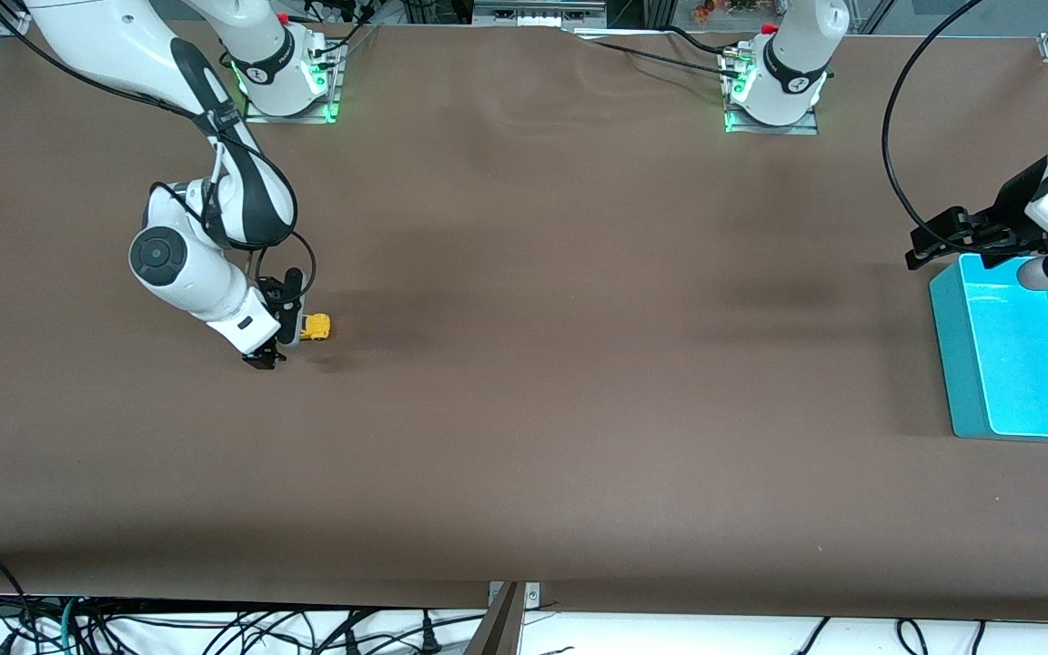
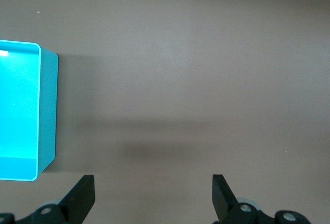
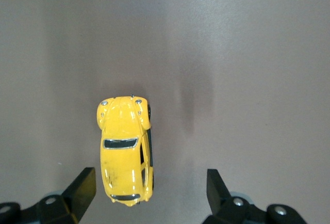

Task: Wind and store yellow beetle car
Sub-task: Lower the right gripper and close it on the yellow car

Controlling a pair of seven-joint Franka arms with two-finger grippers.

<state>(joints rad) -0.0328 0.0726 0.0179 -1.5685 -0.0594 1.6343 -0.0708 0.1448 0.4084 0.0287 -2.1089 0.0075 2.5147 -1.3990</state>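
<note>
**Right gripper low over the car, fingers apart**

The yellow beetle car (image 3: 125,149) stands on the brown table (image 1: 533,382) toward the right arm's end. The right gripper (image 3: 147,188) hangs just above it with fingers spread; the car seems to lie between them, nearer one finger, untouched. The left gripper (image 2: 153,195), spread wide, waits beside the turquoise bin (image 1: 961,364).

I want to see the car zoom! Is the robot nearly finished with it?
Not nearly. Nothing looks done: the yellow beetle car sits on the table, not gripped. In hand: the right gripper is just above it, fingers open. Left: grabbing, winding, then storing, probably in the blue bin, where the left gripper waits open.
</note>
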